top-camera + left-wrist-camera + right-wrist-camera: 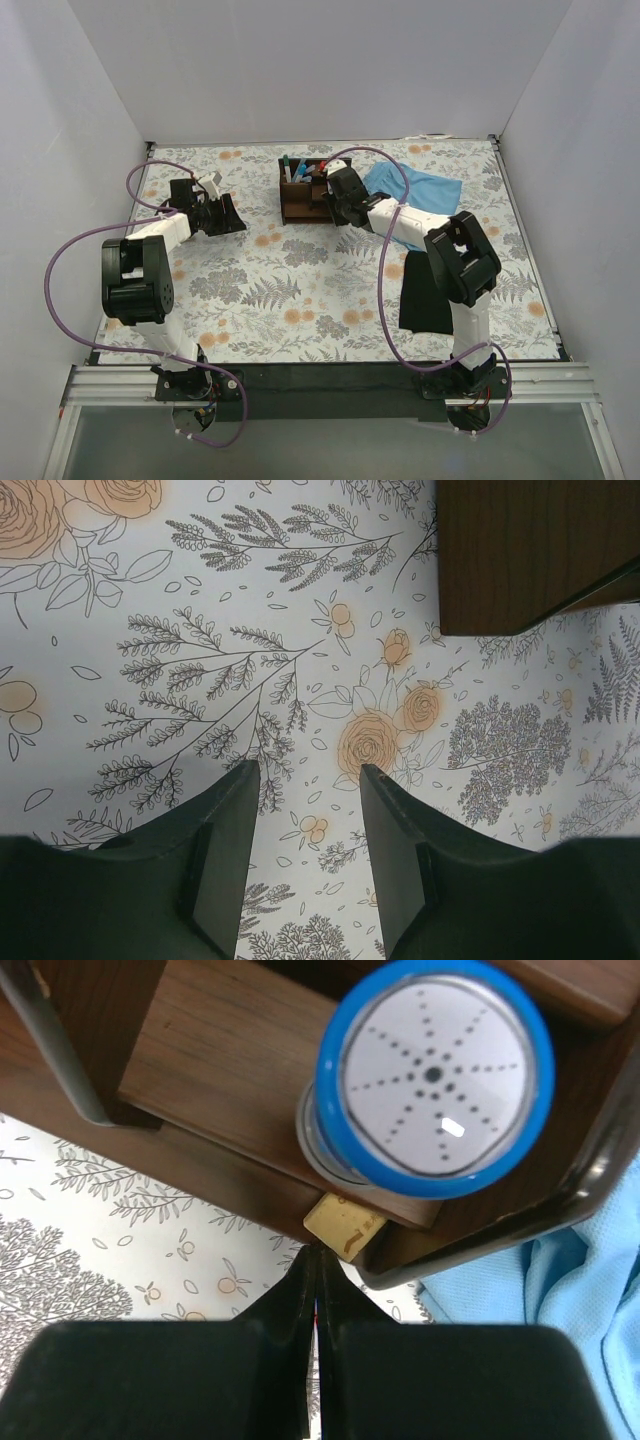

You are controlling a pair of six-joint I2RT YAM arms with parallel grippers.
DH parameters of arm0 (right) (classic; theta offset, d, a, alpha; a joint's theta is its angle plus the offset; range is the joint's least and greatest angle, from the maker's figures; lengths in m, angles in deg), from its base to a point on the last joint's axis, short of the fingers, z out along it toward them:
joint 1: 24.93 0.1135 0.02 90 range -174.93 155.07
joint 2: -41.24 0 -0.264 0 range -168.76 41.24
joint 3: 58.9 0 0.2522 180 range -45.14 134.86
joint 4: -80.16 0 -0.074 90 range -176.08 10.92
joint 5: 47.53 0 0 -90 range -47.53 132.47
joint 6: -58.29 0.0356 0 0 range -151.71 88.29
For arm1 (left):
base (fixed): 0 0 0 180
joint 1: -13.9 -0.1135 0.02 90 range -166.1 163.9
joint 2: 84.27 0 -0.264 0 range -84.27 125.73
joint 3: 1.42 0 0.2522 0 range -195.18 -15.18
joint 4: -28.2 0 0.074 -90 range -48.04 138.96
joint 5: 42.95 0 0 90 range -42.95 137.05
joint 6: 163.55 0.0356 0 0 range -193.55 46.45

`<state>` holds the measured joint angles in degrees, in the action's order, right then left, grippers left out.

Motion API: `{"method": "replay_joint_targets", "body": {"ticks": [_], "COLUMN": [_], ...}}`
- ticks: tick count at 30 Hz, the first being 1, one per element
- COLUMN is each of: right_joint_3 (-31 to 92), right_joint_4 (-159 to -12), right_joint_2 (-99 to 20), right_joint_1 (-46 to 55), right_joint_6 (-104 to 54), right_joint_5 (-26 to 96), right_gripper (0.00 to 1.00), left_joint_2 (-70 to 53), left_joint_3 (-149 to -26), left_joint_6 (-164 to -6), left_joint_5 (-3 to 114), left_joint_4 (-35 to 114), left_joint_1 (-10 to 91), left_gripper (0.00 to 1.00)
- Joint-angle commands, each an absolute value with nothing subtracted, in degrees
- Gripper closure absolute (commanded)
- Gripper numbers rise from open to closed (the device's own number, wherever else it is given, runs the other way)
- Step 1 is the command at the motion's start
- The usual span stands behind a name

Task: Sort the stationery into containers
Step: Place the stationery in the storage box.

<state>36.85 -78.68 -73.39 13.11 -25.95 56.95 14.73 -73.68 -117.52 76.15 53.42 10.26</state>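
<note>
The dark brown wooden organizer (300, 203) stands at the table's back middle, with several pens and markers (301, 170) upright in its tall slots. In the right wrist view a short blue-and-white cylinder (435, 1075) stands on an organizer shelf (220, 1050). A tiny tan block (343, 1227) lies at the shelf's front edge. My right gripper (318, 1252) is shut, its tips touching the block's near corner; it sits against the organizer's right side (335, 205). My left gripper (308, 770) is open and empty over the floral cover, left of the organizer (228, 215).
A light blue cloth (415, 188) lies right of the organizer and shows in the right wrist view (565, 1300). A black cloth (425, 290) lies under the right arm. An organizer corner (520, 550) shows in the left wrist view. White walls enclose the table.
</note>
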Motion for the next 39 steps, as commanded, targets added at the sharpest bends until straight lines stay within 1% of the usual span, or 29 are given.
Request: {"method": "replay_joint_targets", "body": {"ticks": [1,10,14,16,17,18,19,20,21,23,24,26,28,30,32,33,34,36,37,38,39], "right_joint_3": [39.41,38.79,39.67,40.54,40.90,41.08,41.08,40.64,40.29,38.89,38.36,36.95,35.99,34.67,34.05,33.70,33.43,33.00,32.64,32.47,32.20], "right_joint_4": [-80.81,-80.46,-79.58,-78.18,-75.91,-74.32,-72.91,-70.37,-69.31,-67.28,-66.05,-65.08,-63.06,-62.70,-62.70,-62.70,-62.70,-62.62,-62.61,-62.70,-62.70], "right_joint_2": [-73.37,-72.67,-72.15,-71.27,-69.87,-68.99,-67.93,-65.66,-64.42,-61.53,-60.64,-58.79,-57.47,-56.68,-55.53,-55.27,-54.66,-54.22,-53.95,-53.86,-53.77], "right_joint_1": [12.69,12.51,12.60,12.51,12.51,12.60,12.51,12.60,12.42,12.42,12.25,12.25,11.81,11.46,10.75,10.40,10.31,9.79,9.44,9.26,9.00], "right_joint_6": [-27.84,-28.20,-28.37,-28.20,-28.20,-28.20,-28.28,-28.63,-29.25,-31.26,-31.45,-36.96,-38.74,-40.85,-43.04,-45.05,-45.77,-47.52,-47.88,-48.32,-48.59], "right_joint_5": [59.87,59.70,57.33,55.13,54.08,51.64,50.48,49.08,45.49,43.27,40.82,38.09,36.50,34.49,32.29,30.45,30.08,27.90,26.75,25.52,24.12], "right_gripper": [0.99,0.99,0.99,0.99,0.99,0.94,0.84,0.73,0.54,0.33,0.27,0.24,0.22,0.21,0.22,0.23,0.23,0.25,0.25,0.26,0.28], "left_joint_2": [13.90,13.81,13.12,11.71,9.44,7.94,6.10,2.16,0.12,-4.70,-5.69,-6.40,-5.18,-1.32,2.38,3.17,3.44,3.62,4.23,4.67,5.54], "left_joint_3": [-74.16,-74.16,-75.03,-76.70,-77.40,-78.02,-78.63,-78.47,-78.03,-76.01,-75.48,-76.17,-78.36,-83.37,-86.71,-87.16,-87.16,-85.15,-84.53,-84.27,-84.53], "left_joint_6": [-117.76,-117.41,-117.06,-116.01,-115.04,-112.51,-110.92,-108.55,-104.01,-97.49,-90.84,-85.09,-78.77,-75.24,-65.41,-61.03,-51.76,-42.40,-38.09,-30.56,-27.27], "left_joint_5": [76.14,75.61,75.35,75.35,74.66,73.69,72.12,68.53,66.23,61.32,60.07,61.19,63.14,65.14,66.55,70.22,71.47,74.28,76.82,77.80,78.68], "left_joint_4": [52.33,52.42,54.17,58.02,60.13,61.98,65.13,66.29,67.18,68.76,69.20,72.36,77.26,81.57,87.82,91.06,91.26,90.48,90.65,90.83,92.39], "left_joint_1": [10.21,10.21,10.21,10.12,10.12,10.12,10.04,9.95,9.77,8.20,7.23,2.32,-3.46,-6.65,-9.56,-11.57,-12.63,-14.91,-15.19,-15.45,-15.54], "left_gripper": [0.55,0.55,0.55,0.52,0.48,0.40,0.25,0.25,0.24,0.18,0.16,0.17,0.19,0.25,0.29,0.30,0.30,0.30,0.30,0.31,0.32]}}
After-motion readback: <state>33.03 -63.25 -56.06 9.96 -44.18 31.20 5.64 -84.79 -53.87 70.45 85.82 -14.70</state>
